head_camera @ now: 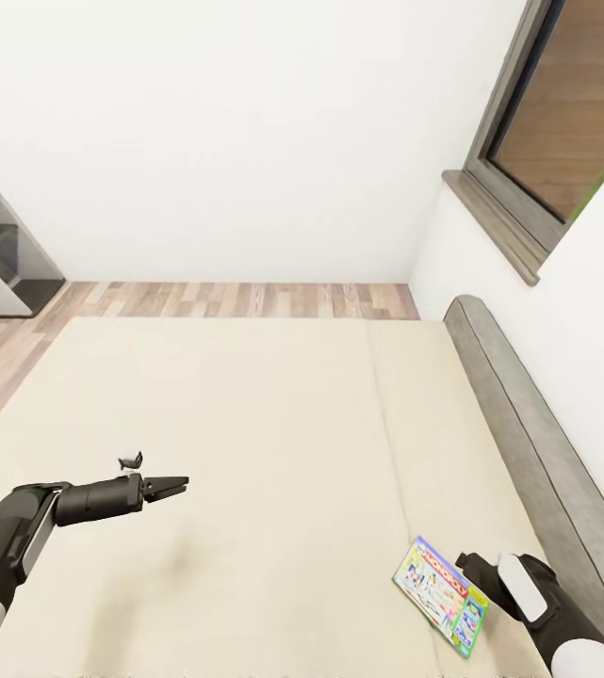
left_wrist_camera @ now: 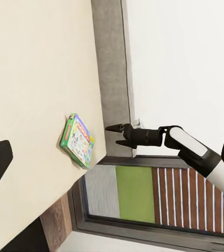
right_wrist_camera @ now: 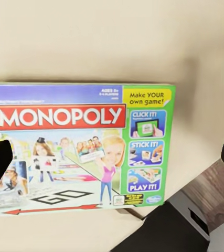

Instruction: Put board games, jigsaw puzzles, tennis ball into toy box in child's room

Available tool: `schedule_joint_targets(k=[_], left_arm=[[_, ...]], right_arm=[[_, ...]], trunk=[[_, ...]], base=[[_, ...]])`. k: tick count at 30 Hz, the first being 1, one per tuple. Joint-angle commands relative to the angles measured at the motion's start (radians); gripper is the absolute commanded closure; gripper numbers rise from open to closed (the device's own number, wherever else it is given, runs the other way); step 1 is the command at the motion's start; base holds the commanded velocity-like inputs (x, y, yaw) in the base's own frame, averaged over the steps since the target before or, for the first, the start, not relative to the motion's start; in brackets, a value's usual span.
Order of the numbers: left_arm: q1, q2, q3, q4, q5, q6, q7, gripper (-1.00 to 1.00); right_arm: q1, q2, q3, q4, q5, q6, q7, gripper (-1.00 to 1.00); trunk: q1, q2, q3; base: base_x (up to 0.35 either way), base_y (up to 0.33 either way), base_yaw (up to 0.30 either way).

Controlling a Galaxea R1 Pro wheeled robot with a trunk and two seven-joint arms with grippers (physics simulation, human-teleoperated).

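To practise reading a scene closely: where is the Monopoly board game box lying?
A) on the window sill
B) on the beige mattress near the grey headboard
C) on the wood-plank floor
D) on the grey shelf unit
B: the Monopoly box lies flat on the beige mattress of the bed, close to the grey headboard, with the right gripper held over it.
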Motion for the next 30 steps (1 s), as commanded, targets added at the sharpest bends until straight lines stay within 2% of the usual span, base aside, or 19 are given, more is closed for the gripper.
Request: schedule_joint_targets(k=[1,17,30], left_arm=[[-0.001,0.000,0.000,0.000,0.001,0.011,-0.003,-1.00],[0.000,0.000,0.000,0.000,0.001,0.011,-0.003,-1.00],[-0.001,0.000,0.000,-0.001,0.001,0.011,-0.003,-1.00]], right_arm=[[0.000,0.000,0.000,-0.002,-0.010,0.003,-0.008,-1.00],[0.002,0.000,0.000,-0.003,-0.008,0.001,-0.008,-1.00],[0.004,0.000,0.001,-0.004,-0.005,-0.038,-0.006,-1.00]], trunk=[[0.000,-0.002,-0.003],[0.000,-0.002,-0.029],[0.000,-0.002,-0.032]], base=[[0.000,0.000,0.000],[0.000,0.000,0.000],[0.000,0.000,0.000]])
